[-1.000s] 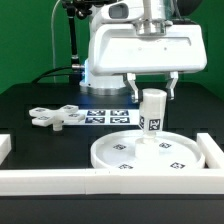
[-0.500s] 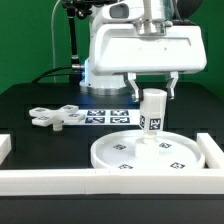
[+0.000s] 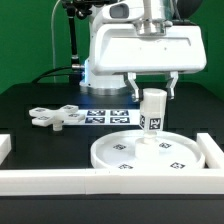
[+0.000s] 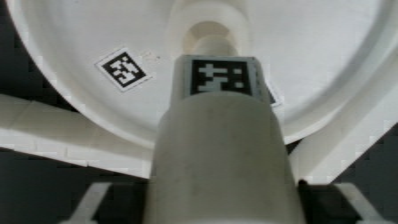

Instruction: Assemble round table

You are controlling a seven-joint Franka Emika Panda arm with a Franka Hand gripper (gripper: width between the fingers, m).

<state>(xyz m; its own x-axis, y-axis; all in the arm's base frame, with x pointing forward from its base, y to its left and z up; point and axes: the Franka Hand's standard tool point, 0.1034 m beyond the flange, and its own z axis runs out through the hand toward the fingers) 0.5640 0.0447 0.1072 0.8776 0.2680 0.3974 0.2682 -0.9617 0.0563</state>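
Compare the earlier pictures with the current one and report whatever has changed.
Nothing has visibly changed. The pincer stays shut on the leg, which stands upright at the centre of the round disc. The cross base lies where it was, on the exterior view's left.

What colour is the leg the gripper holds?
White, with a black-and-white square tag; the leg shows best in the exterior view.
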